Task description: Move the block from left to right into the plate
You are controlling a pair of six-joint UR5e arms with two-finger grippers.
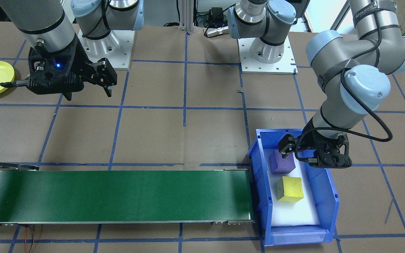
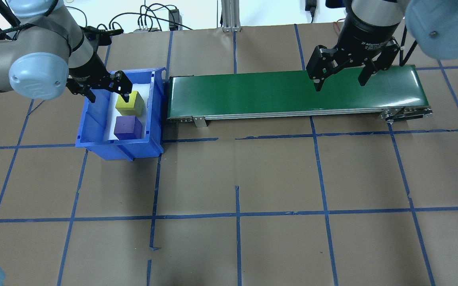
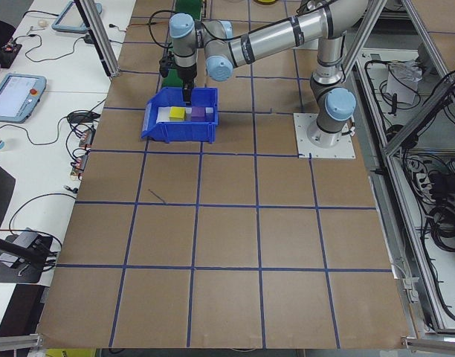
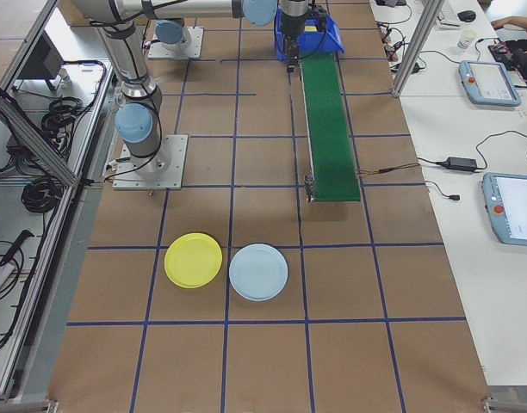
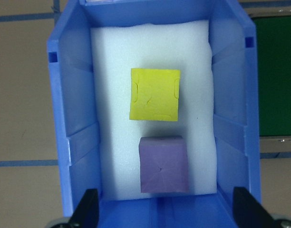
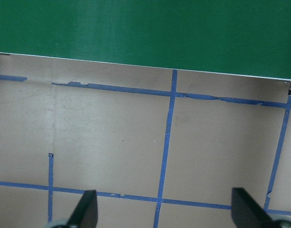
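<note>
Left claw [image 2: 107, 88] hangs over the blue bin [image 2: 94, 131] with its fingers spread wide and nothing between them. In the left wrist view the two fingertips [image 5: 86, 209] stand at the near end of the bin, far apart, one at each side wall. Below them, on the white foam [image 5: 112, 142] that lines the bin floor, lie two blocks: the purple block [image 5: 163, 164] nearer to the claw and the yellow block [image 5: 154, 94] just behind it, close together but not touching, as far as I can see.

Right claw [image 2: 339, 75] is also spread and empty. It hovers near the far end of the green conveyor belt [image 2: 253, 93], on the robot's right side, and its camera looks down on the belt edge and the brown worktop [image 2: 237, 178].

I judge that the task is at its first step: no block is grasped, and the belt carries nothing. The yellow plate [image 4: 193, 260] lies on the worktop beyond the belt's right end, beside a light blue plate [image 4: 258, 272], and it is empty.

The next move, I think, asks the left claw to go down around one block, probably the purple one, with the fingers clear of the bin walls and of the other block, then to close, lift and set the block on the belt.
</note>
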